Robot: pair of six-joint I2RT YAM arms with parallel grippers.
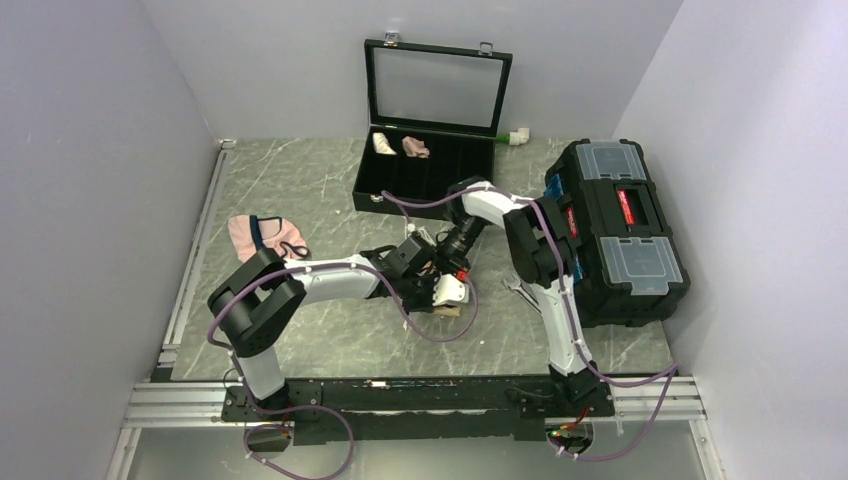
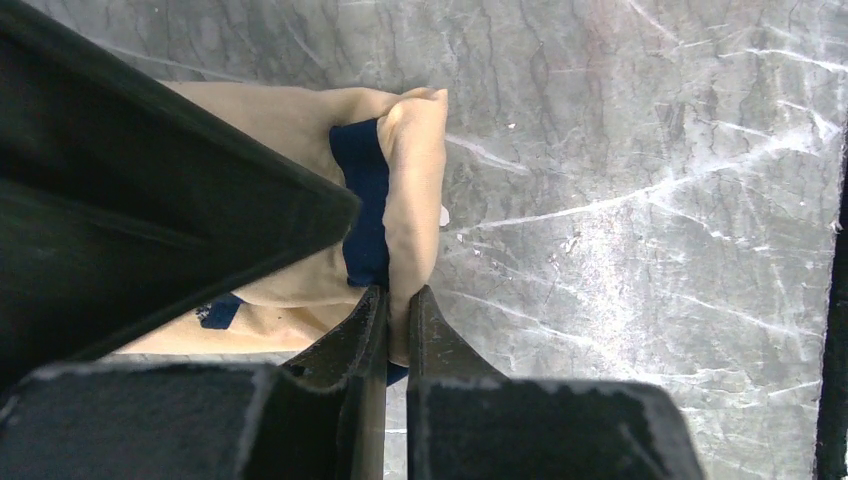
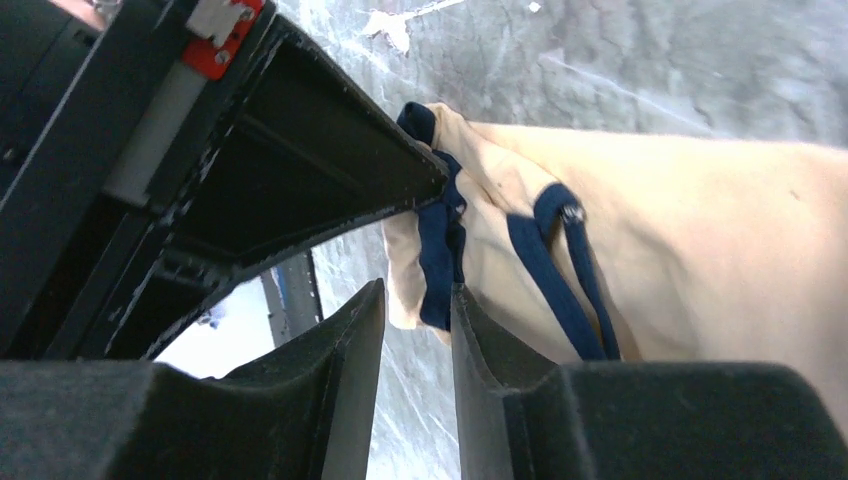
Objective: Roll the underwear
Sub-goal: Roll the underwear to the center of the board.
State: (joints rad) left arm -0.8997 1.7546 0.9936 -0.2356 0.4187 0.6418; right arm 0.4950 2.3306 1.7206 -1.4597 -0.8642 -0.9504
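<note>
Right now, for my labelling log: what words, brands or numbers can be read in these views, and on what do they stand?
No text is legible in any view.
Red strip on the black toolbox lid: may carry print, too small to read.
Red plate in the right wrist view: no print visible.
The underwear: no label or print showing.

At the far side of my grey table [image 1: 300, 190] stands a black case [image 1: 392, 192] with its lid [image 1: 437, 85] up. A cream roll [image 1: 381, 143] and a pink roll [image 1: 415, 147] lie in it. Pink underwear [image 1: 262, 237] lies on my left, a big black toolbox [image 1: 600, 242] on my right.
</note>
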